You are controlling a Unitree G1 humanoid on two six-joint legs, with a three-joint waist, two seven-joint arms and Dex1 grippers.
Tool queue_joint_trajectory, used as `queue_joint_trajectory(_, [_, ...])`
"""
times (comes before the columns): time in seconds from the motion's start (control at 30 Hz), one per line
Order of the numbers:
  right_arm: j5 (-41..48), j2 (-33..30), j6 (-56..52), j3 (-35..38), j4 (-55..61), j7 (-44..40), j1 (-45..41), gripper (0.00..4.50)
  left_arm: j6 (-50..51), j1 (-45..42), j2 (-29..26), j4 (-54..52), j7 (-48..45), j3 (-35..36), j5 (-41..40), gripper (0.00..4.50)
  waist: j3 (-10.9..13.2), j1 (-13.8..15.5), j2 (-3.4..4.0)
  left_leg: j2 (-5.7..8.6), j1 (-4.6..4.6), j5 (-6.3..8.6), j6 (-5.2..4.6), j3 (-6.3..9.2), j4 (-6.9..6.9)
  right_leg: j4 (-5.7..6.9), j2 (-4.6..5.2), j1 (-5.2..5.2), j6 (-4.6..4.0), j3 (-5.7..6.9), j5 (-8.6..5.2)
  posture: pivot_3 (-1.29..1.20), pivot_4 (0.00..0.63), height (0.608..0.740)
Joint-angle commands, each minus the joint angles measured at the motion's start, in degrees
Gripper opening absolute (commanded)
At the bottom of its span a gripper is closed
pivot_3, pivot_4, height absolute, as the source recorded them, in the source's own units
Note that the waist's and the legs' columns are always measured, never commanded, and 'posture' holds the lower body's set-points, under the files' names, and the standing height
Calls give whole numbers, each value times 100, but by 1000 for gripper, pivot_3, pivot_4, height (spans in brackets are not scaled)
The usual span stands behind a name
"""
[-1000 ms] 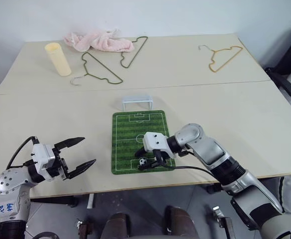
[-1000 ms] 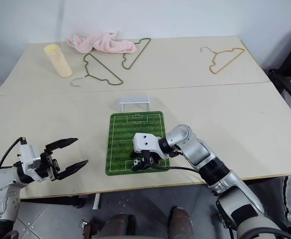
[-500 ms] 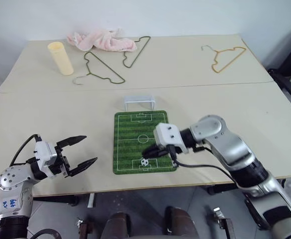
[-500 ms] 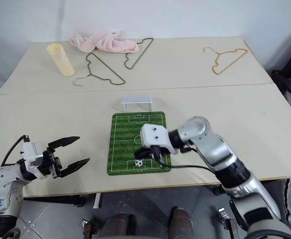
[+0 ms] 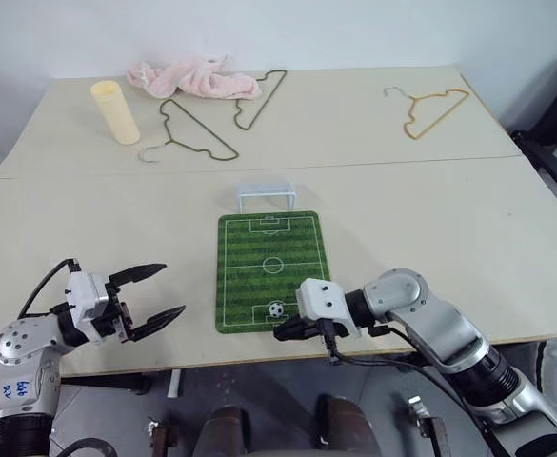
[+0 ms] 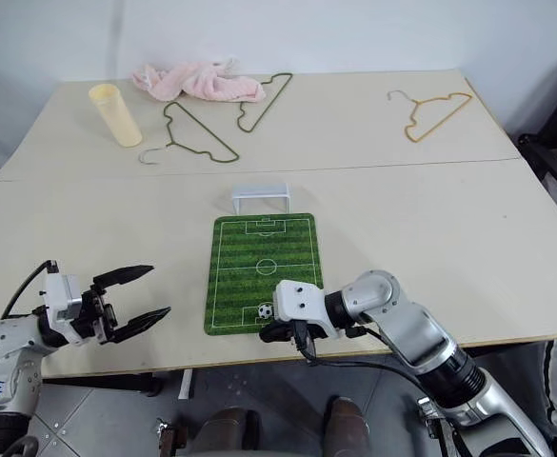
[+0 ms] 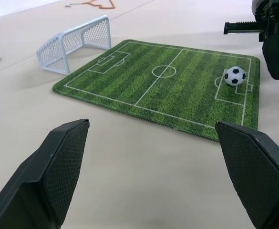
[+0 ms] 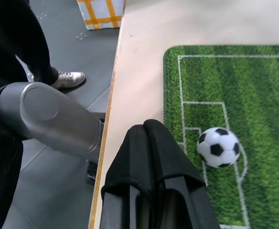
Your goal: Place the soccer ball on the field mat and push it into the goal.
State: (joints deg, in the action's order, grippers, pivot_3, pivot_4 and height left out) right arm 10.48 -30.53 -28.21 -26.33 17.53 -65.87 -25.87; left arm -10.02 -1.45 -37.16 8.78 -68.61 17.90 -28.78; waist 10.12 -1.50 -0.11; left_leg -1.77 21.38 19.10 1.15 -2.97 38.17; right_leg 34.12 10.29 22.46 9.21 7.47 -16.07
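The soccer ball (image 5: 276, 308) lies free on the field mat (image 5: 270, 249), in the penalty box at the near end. At the mat's far end stands the goal (image 5: 265, 195), its open side facing the mat. My right gripper (image 5: 283, 332) is shut and empty, low over the table just off the mat's near edge, its tips a short way from the ball (image 8: 219, 147) without touching it. Far to the left of the mat, my left gripper (image 5: 171, 288) is open and holds nothing. The left wrist view looks across the mat (image 7: 144, 81) to the ball (image 7: 235, 75) and goal (image 7: 75, 43).
On the far table lie a pink towel (image 5: 194, 77), a cream cup (image 5: 114, 111), two green wire hangers (image 5: 197, 133) and an orange hanger (image 5: 426, 107). The table's near edge (image 5: 259, 347) runs close behind the right gripper. A person's shoe (image 8: 67, 78) is on the floor below.
My right gripper let go of the ball on the mat, shut, and drew back toward the table's near edge. The ball stayed in the near penalty box. The left arm kept still.
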Motion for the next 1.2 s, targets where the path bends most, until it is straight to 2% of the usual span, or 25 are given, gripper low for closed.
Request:
queue_joint_trajectory(0.03, [138,216,-69,142,-24,264,7,18,28,56,-123,-216,-48,112,-104,4500,0,-3,0,0,0,0,0,0,0,0,0,0,0,0,0,0,150,740])
queue_joint_trajectory(0.23, [-94,510,352,230,-982,594,-341,18,92,-35,-145,-213,-18,111,-74,4500,-1,-11,-1,0,0,0,0,-1,0,1,0,0,0,-1,0,0,150,740])
queue_joint_trajectory(0.43, [-455,956,1527,1111,-3516,1726,-2044,18,23,-339,-148,15,7,74,11,4500,0,-34,1,0,-4,-1,0,-6,5,9,0,2,-1,-5,0,0,150,740])
queue_joint_trajectory(0.53, [-414,1082,1829,1501,-4171,1994,-2625,18,-25,-458,-136,123,12,54,36,4500,0,-29,1,-1,-4,-1,2,-8,-5,10,0,9,-1,-4,0,0,150,740])
queue_joint_trajectory(0.73, [-366,921,1752,1832,-4185,1900,-2790,18,-77,-580,-99,210,41,47,62,4500,0,-55,1,-2,-4,9,0,-13,-16,1,1,10,-1,13,0,0,150,740])
queue_joint_trajectory(0.83, [70,561,1121,2030,-2914,1518,-2093,18,-20,-626,-81,275,209,69,107,4500,0,-13,1,-2,-3,10,0,-13,-19,-4,1,10,-1,16,0,0,150,740])
queue_joint_trajectory(0.97, [195,161,775,2151,-2519,1331,-1540,18,80,-678,-33,321,511,155,78,4500,0,-18,0,-1,0,12,-4,-19,-8,-6,4,8,0,13,1,0,150,740])
queue_joint_trajectory(1.07, [228,-401,1052,2147,-2543,670,-964,590,318,-746,-9,407,826,287,-6,4500,0,-5,0,-2,-3,12,-5,-21,-1,-2,4,5,0,10,1,0,150,740])
queue_joint_trajectory(1.2, [559,-811,1634,2413,-2883,-150,-452,2000,395,-731,44,506,1001,500,-118,4500,0,-19,0,-2,-7,12,-5,-26,-1,-2,4,3,0,8,1,0,150,740])
